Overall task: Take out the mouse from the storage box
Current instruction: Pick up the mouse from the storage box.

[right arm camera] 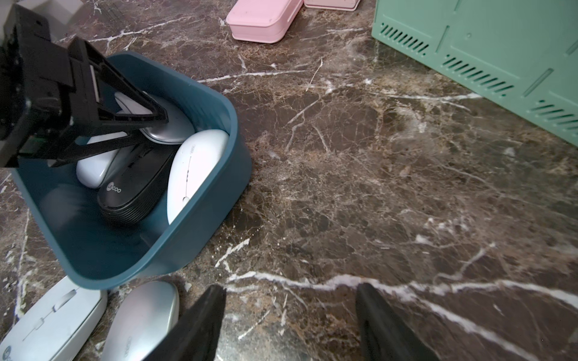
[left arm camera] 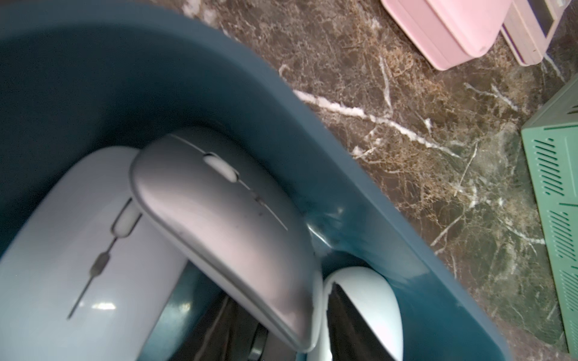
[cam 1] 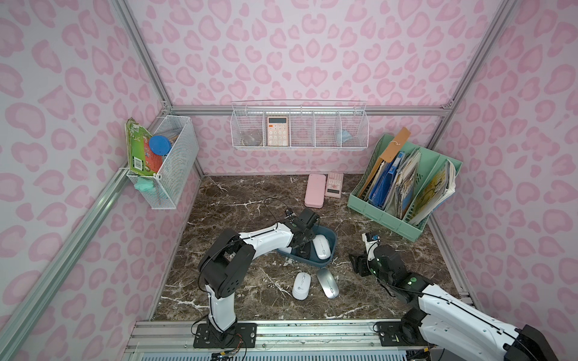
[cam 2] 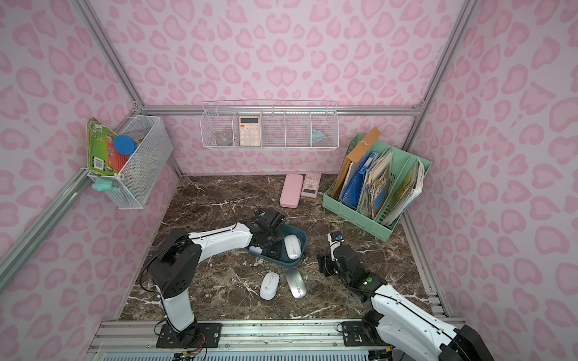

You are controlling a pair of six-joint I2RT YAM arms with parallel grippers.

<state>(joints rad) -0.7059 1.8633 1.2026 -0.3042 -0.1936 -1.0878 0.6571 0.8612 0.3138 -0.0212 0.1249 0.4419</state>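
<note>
Left gripper reaching into the storage box, straddling the silver mouse, clamped or not I cannot tell, my right gripper hovering spread wide over the desk.

Dark teal, brown marble, pink spots

The storage box is dark blue-teal; inside are white mice, a silver mouse and a black mouse. The counter is brown marble veined white, the file rack mint green, the walls pale pink with darker pink leopard spots.
</note>
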